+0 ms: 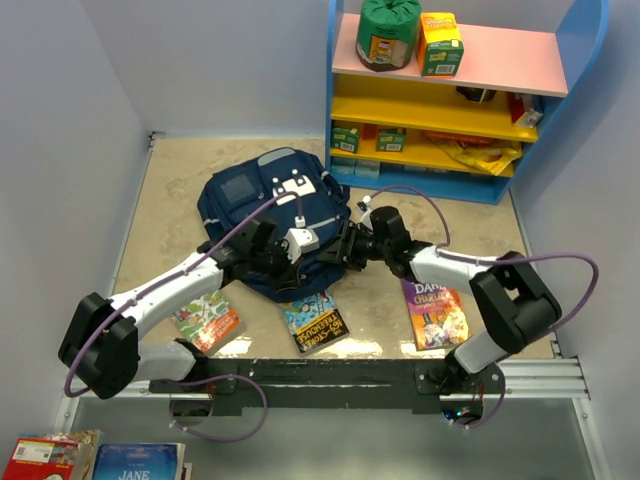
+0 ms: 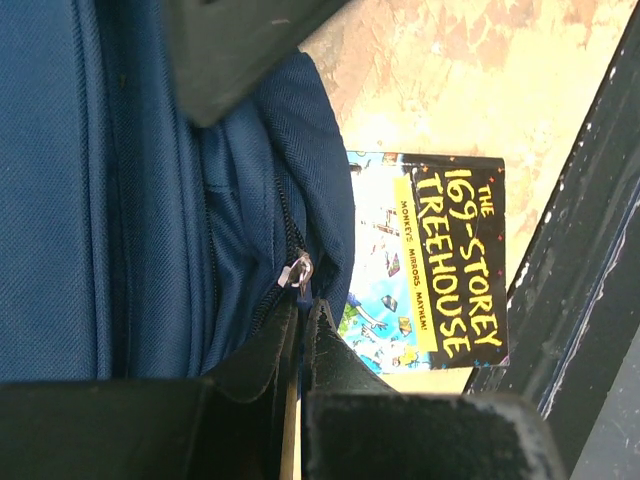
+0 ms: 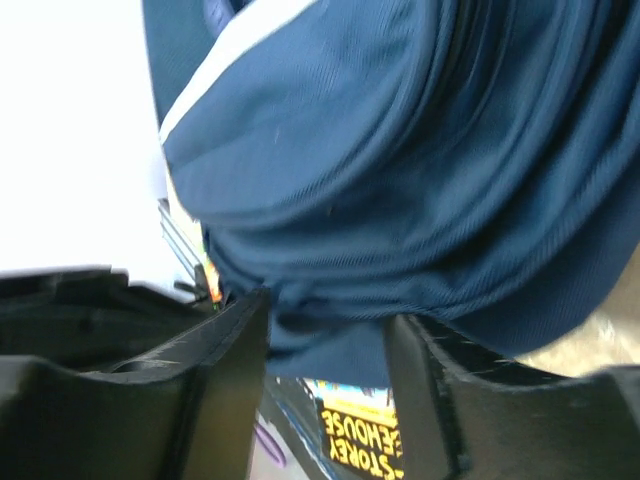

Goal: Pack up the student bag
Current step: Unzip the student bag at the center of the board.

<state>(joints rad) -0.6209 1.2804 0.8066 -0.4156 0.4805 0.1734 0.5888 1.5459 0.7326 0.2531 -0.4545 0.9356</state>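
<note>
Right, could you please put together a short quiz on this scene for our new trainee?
1. True or false: the left pincer and the right pincer are both at the student bag.
2. What sits just beyond the left pincer's tips? A: a zipper pull. B: a pencil. C: a strap buckle.
3. How many books lie on the table between the student bag and the arm bases?

Key: 1 true; 2 A; 3 three.
</note>
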